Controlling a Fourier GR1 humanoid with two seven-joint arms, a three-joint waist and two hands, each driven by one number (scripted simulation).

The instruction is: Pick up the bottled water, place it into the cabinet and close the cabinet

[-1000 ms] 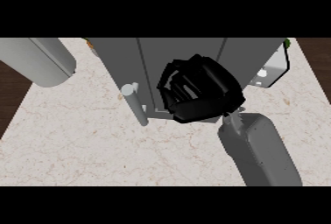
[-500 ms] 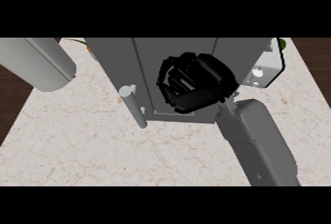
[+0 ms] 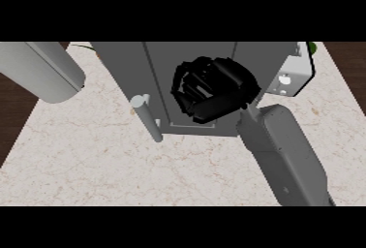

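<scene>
right hand curled — inside open grey cabinet, contents hidden

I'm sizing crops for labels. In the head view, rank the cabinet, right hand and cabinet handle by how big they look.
1. cabinet, largest
2. right hand, though nearness to the camera inflates it
3. cabinet handle, smallest

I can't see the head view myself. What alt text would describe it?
The right robot hand, fingers curled, is at the front of a grey cabinet standing on a pale marble counter. The left forearm shows at upper left; no bottle is visible.
</scene>
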